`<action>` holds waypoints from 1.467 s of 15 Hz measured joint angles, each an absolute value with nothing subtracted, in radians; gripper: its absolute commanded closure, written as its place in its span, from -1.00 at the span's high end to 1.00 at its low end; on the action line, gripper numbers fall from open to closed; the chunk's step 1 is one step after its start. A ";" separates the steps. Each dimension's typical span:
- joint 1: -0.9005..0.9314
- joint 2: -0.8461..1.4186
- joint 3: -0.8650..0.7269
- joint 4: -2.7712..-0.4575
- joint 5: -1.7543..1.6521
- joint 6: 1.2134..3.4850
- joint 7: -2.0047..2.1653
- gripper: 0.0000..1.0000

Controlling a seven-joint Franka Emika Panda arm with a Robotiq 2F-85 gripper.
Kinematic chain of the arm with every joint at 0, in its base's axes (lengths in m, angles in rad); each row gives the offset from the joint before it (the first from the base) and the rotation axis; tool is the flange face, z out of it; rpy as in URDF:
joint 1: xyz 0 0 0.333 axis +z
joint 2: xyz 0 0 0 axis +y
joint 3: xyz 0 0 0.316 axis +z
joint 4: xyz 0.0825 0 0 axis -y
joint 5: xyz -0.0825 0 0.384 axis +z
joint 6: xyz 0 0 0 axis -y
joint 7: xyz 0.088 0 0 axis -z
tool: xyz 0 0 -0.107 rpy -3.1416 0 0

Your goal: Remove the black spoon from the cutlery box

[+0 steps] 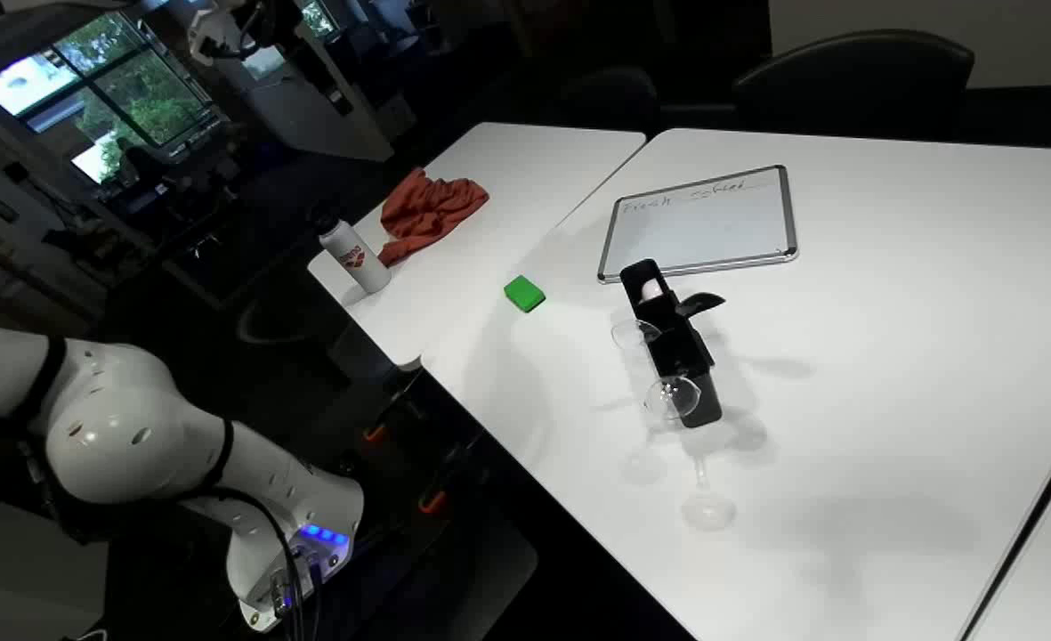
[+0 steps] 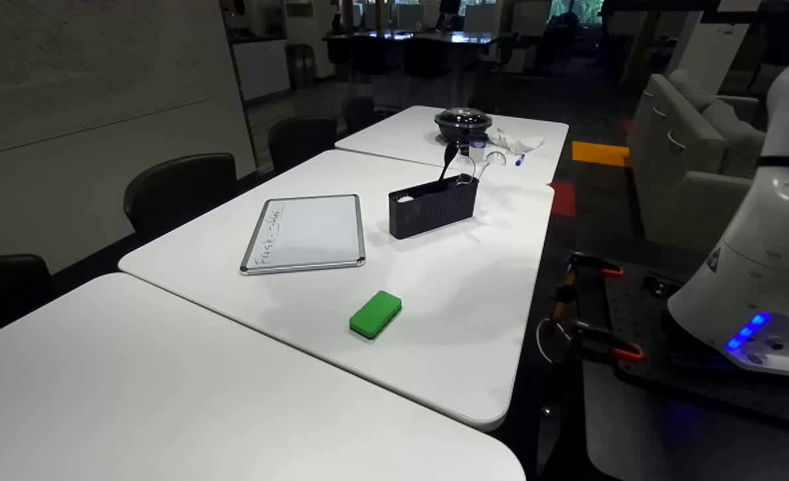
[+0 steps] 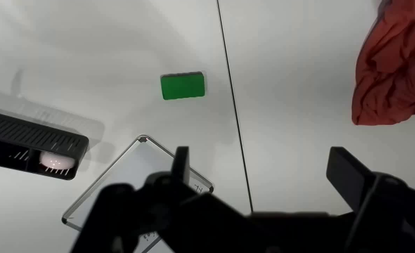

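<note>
Far left in my wrist view, cut by the frame: the narrow black ribbed cutlery box (image 3: 31, 133), with the all-black long-handled spoon (image 2: 449, 157) in it, bowl up, standing steep with a lean per an exterior view. Right of that, above the white surface (image 3: 291, 88), my claw (image 3: 262, 168) is spread, holding nothing, well apart from the box. I judge I need leftward travel in wrist view, then a pinch across the spoon's long axis.

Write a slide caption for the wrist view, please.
Open gripper above white tables: green block, red cloth, whiteboard, black cutlery box.
</note>
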State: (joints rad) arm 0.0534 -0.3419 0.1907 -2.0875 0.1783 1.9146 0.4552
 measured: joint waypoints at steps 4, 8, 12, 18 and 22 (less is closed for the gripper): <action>0.053 -0.342 0.191 -2.088 0.178 1.915 0.455 1.00; 0.053 -0.342 0.190 -2.088 0.174 1.914 0.455 1.00; 0.020 -0.329 0.148 -2.085 0.118 1.914 0.456 1.00; -0.107 -0.263 0.006 -2.072 0.044 1.975 0.481 1.00; -0.175 -0.161 -0.064 -2.058 0.025 2.119 0.572 1.00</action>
State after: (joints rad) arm -0.1751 -0.1606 -0.0637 -2.0581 0.0253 2.1188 0.5721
